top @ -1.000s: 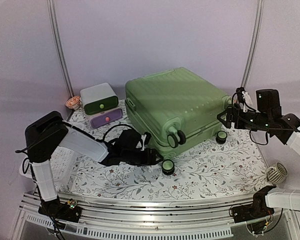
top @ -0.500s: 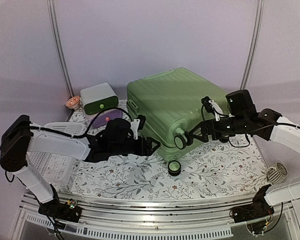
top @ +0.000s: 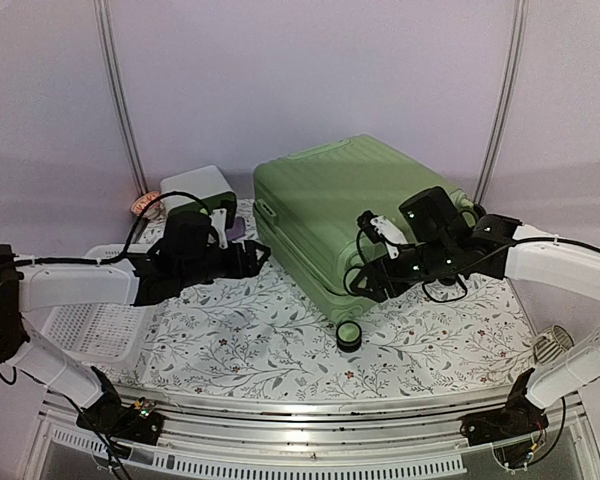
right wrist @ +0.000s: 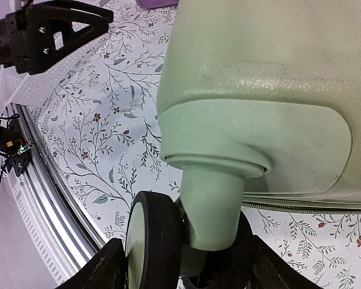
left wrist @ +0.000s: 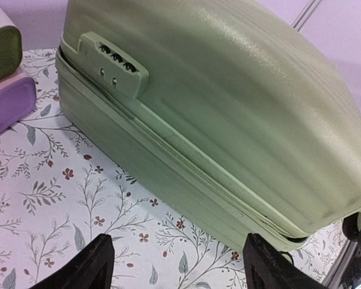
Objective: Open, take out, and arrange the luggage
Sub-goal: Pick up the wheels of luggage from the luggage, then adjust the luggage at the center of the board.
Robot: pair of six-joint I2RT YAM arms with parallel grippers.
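The luggage (top: pixel 350 200) is a large light-green ribbed suitcase lying flat and zipped shut; its combination lock (left wrist: pixel 114 63) faces my left side. My left gripper (top: pixel 258 252) hovers open over the floral cloth just off that long side (left wrist: pixel 228 90), with nothing between its fingers (left wrist: pixel 90 268). At the suitcase's near corner (right wrist: pixel 259 60), my right gripper (top: pixel 365 285) straddles the double caster wheel (right wrist: pixel 150 241). Its fingers (right wrist: pixel 96 271) press against both outer faces of the wheel. A second wheel (top: pixel 349 335) rests on the cloth below that corner.
A white-and-green drawer box (top: pixel 198 190) and a purple box (left wrist: pixel 9 102) stand left of the suitcase. A white perforated basket (top: pixel 85 320) lies under my left arm. A small ribbed white object (top: pixel 552 345) sits at the right edge. A metal rail (top: pixel 280 420) runs along the front.
My right gripper swept left from the suitcase's far right side to the near corner wheel and closed round it. My left gripper pulled back left from that corner to the long side.
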